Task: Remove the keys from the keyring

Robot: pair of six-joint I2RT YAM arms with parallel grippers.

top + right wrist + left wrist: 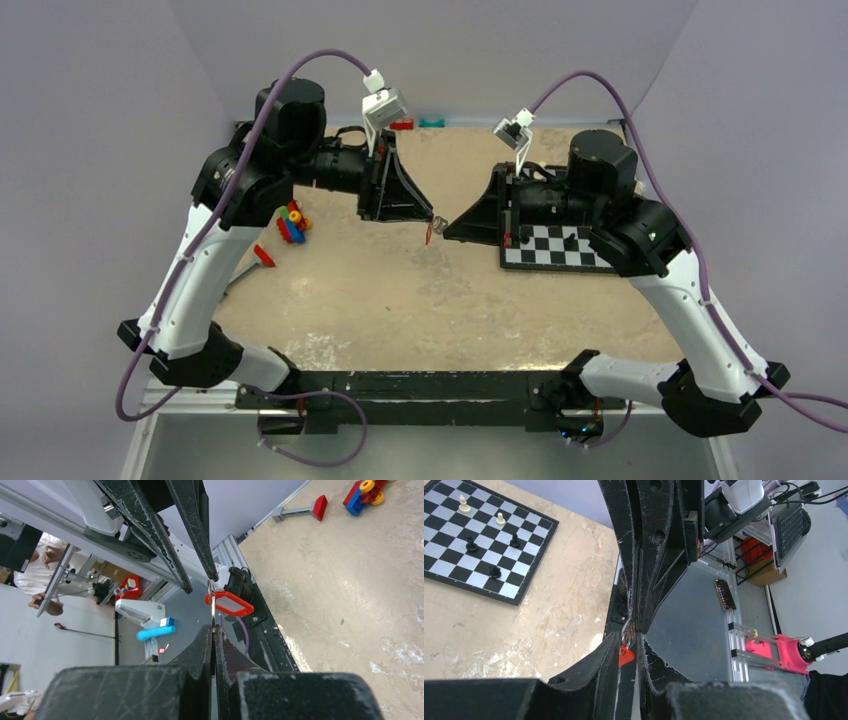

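Note:
Both grippers meet tip to tip in mid-air over the middle of the table. The keyring (212,611) is a thin silvery loop seen edge-on; it also shows in the left wrist view (629,631). My left gripper (434,216) is closing on its upper part, with the tips (630,637) nearly together. My right gripper (213,628) is shut tight on its lower part and shows from above (446,229). The red key tag hangs free from the ring, beside the tips. It also shows from above (430,235) and in the left wrist view (625,656).
A chessboard (556,247) with a few pieces lies under the right arm. A pile of toy bricks (292,224) and a grey bar with a red end (262,256) lie at the left. Small red (402,124) and teal (432,122) bricks sit at the far edge.

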